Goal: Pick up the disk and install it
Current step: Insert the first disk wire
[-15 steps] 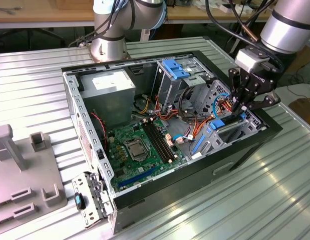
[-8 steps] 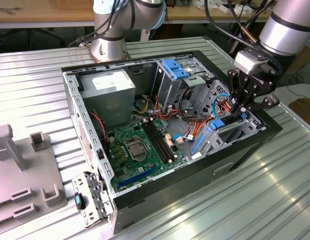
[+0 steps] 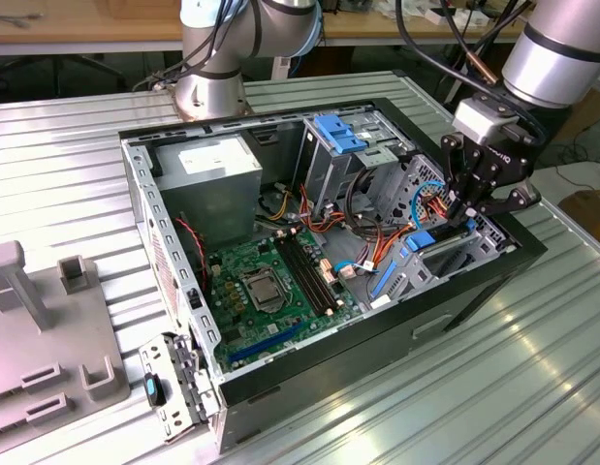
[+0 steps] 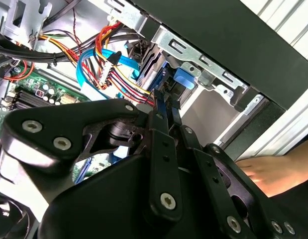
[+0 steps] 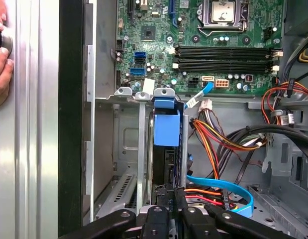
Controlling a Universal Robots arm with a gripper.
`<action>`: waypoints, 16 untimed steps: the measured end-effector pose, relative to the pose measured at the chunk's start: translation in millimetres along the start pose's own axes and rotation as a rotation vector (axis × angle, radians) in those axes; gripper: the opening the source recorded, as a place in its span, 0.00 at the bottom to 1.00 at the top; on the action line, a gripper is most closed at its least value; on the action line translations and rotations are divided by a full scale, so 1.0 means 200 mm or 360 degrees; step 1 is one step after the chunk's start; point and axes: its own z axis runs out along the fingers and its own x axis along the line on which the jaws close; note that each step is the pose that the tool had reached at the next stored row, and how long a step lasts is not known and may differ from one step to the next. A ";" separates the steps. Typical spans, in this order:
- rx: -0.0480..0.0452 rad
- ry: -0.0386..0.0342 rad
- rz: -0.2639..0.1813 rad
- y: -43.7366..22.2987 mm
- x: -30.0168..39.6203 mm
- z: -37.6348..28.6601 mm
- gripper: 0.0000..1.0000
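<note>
We see an open case (image 3: 474,291) mid-frame in the exterior view, its motherboard (image 3: 270,286) centred and power supply (image 3: 217,170) above. A grey fixture (image 3: 47,339) sits lower left.

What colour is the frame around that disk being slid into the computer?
Bright blue, around the disk's dark body. It shows best in the first wrist view.

The disk (image 5: 166,130) stands upright in the drive cage (image 5: 125,144), beside the motherboard (image 5: 193,45).

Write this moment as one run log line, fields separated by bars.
end effector: shut on disk | disk: upright in metal drive cage, partly inserted | hand: outside the case
</note>
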 end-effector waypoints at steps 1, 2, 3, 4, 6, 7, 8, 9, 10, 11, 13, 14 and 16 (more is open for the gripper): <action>0.0000 0.0000 0.0003 0.000 0.000 0.000 0.17; 0.0000 0.0000 0.0005 0.000 0.000 0.000 0.17; 0.0000 0.0000 0.0005 0.000 0.000 0.000 0.17; 0.0000 0.0000 0.0005 0.000 0.000 0.000 0.17; 0.0000 0.0000 0.0006 0.000 0.000 0.000 0.17; 0.0000 0.0000 0.0006 0.000 0.000 0.000 0.17; 0.0000 0.0000 0.0006 0.000 0.000 0.000 0.17; 0.0000 0.0000 0.0006 0.000 0.000 0.000 0.17; 0.0000 0.0000 0.0006 0.000 0.000 0.000 0.17; 0.0000 0.0000 0.0007 0.000 0.000 0.000 0.17; -0.0001 0.0001 0.0017 0.000 0.000 0.000 0.17; -0.0002 0.0000 0.0027 0.000 -0.001 0.001 0.17; -0.0003 0.0001 0.0044 0.000 -0.004 0.000 0.17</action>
